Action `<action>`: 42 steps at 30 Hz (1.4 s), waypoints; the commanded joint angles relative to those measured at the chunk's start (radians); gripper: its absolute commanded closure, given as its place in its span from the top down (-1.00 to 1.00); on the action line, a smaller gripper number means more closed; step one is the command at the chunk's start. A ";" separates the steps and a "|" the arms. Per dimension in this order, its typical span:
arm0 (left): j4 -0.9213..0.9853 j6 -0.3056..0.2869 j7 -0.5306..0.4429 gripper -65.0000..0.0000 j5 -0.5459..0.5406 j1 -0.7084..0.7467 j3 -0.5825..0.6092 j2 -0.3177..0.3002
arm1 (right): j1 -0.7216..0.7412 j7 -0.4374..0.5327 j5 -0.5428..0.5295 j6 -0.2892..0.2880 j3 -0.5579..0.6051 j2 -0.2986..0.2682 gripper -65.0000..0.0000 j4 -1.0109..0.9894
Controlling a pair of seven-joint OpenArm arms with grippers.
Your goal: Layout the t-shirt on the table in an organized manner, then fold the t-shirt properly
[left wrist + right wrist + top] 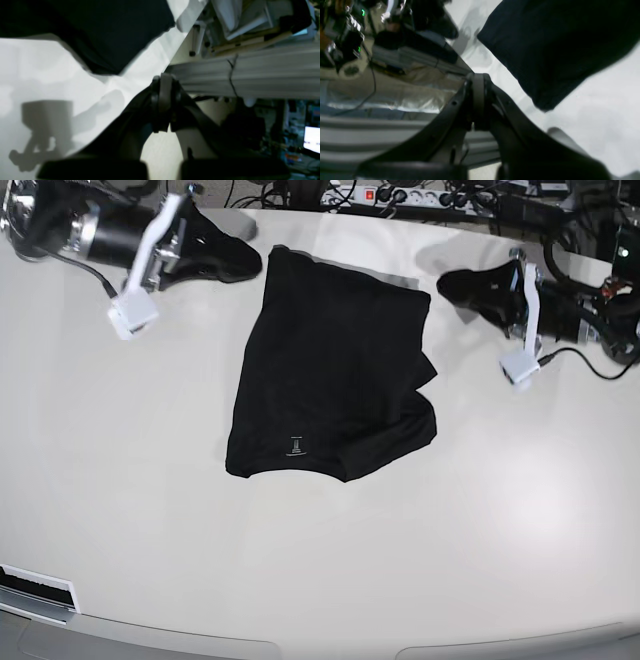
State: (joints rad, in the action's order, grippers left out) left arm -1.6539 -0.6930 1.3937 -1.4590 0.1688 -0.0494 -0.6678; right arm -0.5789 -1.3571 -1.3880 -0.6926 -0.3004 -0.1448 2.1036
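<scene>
Beyond the far edge of the tabletop (120,510), a white power strip (395,196) with a red switch lies among tangled dark cables (270,192). The left wrist view shows pale flooring (162,152), a grey ribbed panel (262,75), and a lit monitor (312,138) at the right edge. Small green indicator lights (363,12) glow on blurred equipment in the right wrist view.
</scene>
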 commanded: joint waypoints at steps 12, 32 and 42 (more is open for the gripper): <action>-0.353 -0.005 0.003 -1.00 -0.013 0.555 -0.333 -0.019 | -0.391 -0.039 -0.021 -0.006 -0.176 -0.005 -1.00 0.127; -0.060 0.066 -0.351 -1.00 0.449 1.004 -0.229 -0.004 | -0.603 0.127 0.419 -0.006 -0.192 -0.034 -1.00 -0.336; 0.542 0.066 -0.628 -1.00 0.749 0.554 0.052 0.133 | -0.220 0.488 0.771 0.017 0.065 -0.104 -1.00 -0.982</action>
State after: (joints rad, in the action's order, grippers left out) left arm -1.0958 -0.6193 0.7586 -0.6994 0.7097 0.0059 -0.5213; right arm -0.7780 -0.8570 -0.6064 -0.6674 -0.2314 -0.2378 1.1118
